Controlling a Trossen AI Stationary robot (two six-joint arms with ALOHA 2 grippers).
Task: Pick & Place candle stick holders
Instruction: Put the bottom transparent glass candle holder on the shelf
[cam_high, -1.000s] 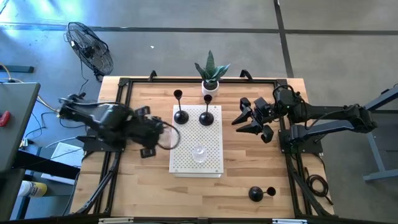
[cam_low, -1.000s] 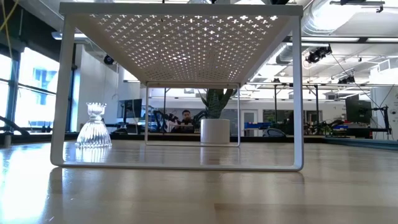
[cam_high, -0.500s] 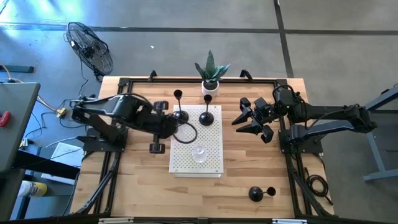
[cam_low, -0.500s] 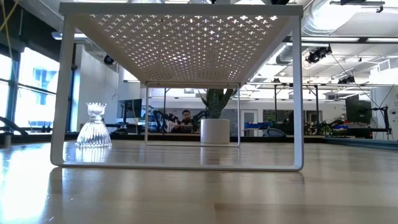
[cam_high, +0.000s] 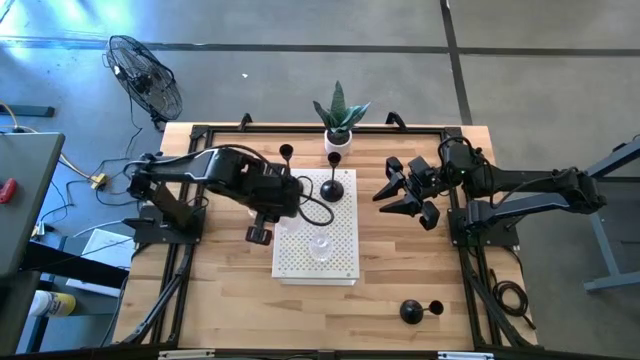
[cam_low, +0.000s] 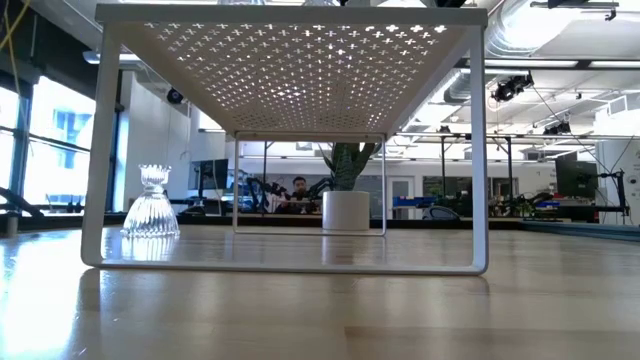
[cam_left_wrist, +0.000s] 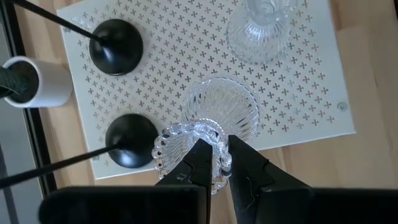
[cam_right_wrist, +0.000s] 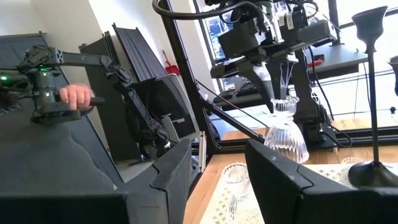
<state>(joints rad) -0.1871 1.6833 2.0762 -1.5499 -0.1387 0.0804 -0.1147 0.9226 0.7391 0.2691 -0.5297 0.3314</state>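
Note:
My left gripper is over the left part of the white perforated rack, shut on a clear glass candle stick holder. A second glass holder stands on the rack. A black holder also stands there on its domed base. Another black holder's cup shows beside my left arm, which hides its base. A third black holder lies on the table, near right. A third glass holder stands on the table left of the rack. My right gripper waits open, right of the rack. My left gripper holds the glass holder by the scalloped rim of its top cup. One finger seems to be inside the cup and the other outside. The fingers come slanting down from above. The holder hangs upright below them, its base apparently clear of the rack.
A green plant in a white pot stands at the far edge behind the rack. A black frame borders the table. A floor fan stands off the table at far left. A person's hand shows in the room.
My left gripper has moved toward the table's right, from beside the rack to over its left part, carrying the glass holder. It rose a little and its wrist rolled. It stayed shut.

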